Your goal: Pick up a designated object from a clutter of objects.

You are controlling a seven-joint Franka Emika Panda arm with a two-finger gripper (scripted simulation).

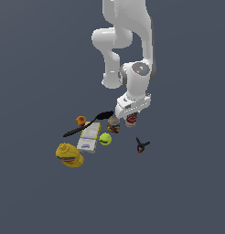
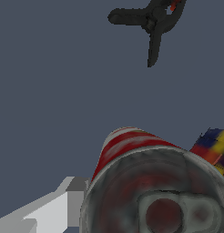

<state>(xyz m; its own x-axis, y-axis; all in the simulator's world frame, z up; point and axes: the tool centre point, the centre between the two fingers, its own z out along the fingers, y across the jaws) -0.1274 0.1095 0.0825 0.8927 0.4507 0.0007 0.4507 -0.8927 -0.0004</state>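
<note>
The designated object, a red and white can (image 1: 131,120) with a grey lid, stands upright on the floor at the exterior view's right end of the clutter of objects (image 1: 93,135). My gripper (image 1: 131,113) is lowered straight over it, with the fingers down around its top. In the wrist view the can (image 2: 150,191) fills the lower part of the picture. One white and grey finger (image 2: 70,200) sits right beside its wall, and the other finger is out of the picture. Contact between finger and can is hidden by the lid.
A multicoloured can (image 1: 114,124) stands just beside the red one, also in the wrist view (image 2: 215,144). A black clamp (image 1: 141,145) lies apart on the floor (image 2: 152,22). A black spatula (image 1: 87,123), orange fruit (image 1: 80,120), white box (image 1: 88,138), yellow-green ball (image 1: 105,139) and mustard bottle (image 1: 69,155) lie nearby.
</note>
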